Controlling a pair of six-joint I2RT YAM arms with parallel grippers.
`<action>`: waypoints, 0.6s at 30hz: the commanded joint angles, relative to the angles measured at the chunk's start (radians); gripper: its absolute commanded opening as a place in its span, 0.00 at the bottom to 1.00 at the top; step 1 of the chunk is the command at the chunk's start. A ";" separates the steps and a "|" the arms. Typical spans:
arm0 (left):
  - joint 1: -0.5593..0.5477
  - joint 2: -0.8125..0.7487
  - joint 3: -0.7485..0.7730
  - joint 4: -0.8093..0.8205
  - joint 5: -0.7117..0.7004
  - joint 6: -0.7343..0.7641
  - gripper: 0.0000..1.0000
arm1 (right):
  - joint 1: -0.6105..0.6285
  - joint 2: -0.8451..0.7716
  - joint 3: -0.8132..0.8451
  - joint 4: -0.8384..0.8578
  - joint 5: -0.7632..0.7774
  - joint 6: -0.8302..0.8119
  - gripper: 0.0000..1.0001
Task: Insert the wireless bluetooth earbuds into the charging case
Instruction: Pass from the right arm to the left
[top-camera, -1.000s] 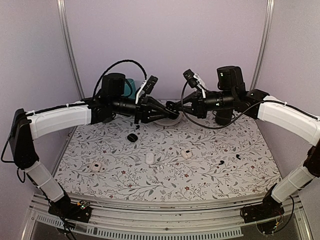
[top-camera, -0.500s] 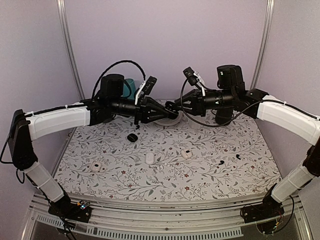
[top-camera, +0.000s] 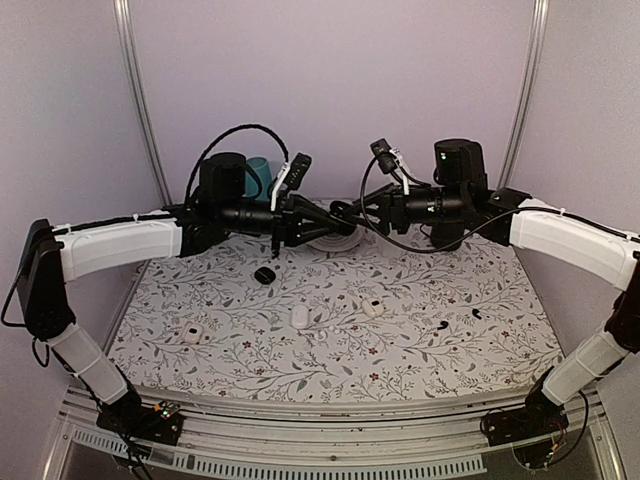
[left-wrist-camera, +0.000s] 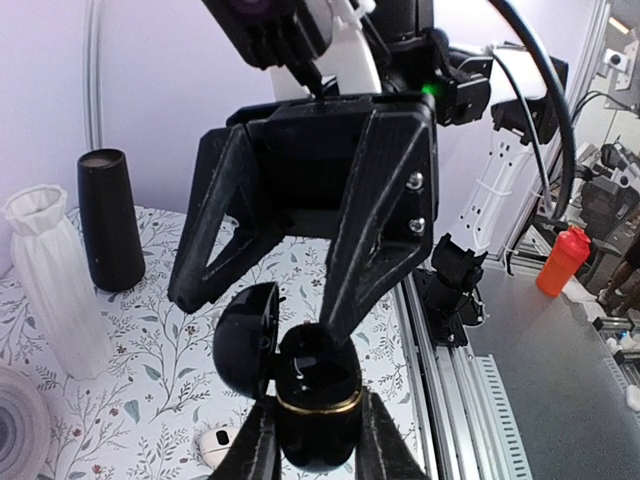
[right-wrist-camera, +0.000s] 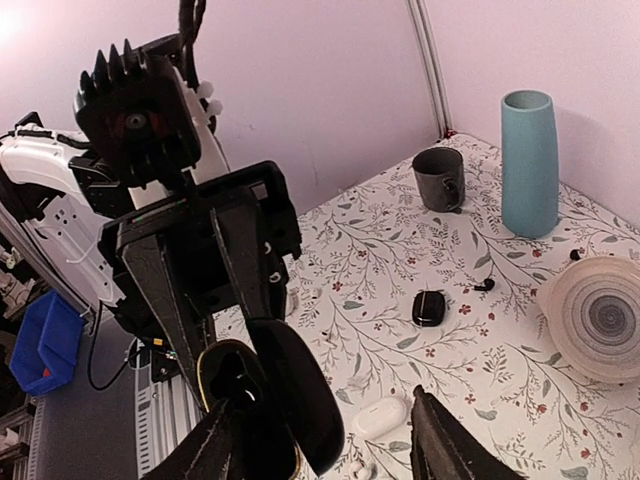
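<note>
Floral tabletop (top-camera: 330, 350) lies below; left gripper (left-wrist-camera: 320, 448) pinches the open black charging case (left-wrist-camera: 318, 395); right gripper (right-wrist-camera: 328, 445) stands spread.

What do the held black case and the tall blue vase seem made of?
The black case: likely glossy plastic, as it shows sharp highlights; its gold rim looks metallic. The tall blue vase: matte, perhaps ceramic or plastic; no shine visible.

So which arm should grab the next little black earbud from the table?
Probably the right. The right gripper is open, and two black earbuds lie on its side of the table. The left gripper is shut on the open black case, so it is busy.
</note>
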 joint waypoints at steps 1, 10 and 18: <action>0.003 0.003 -0.033 0.074 -0.054 -0.033 0.00 | -0.039 -0.053 -0.073 0.078 0.093 0.097 0.58; 0.014 -0.004 -0.084 0.164 -0.122 -0.074 0.00 | -0.114 -0.221 -0.276 0.115 0.392 0.265 0.69; 0.017 -0.001 -0.095 0.192 -0.137 -0.086 0.00 | -0.120 -0.300 -0.375 -0.088 0.755 0.417 0.76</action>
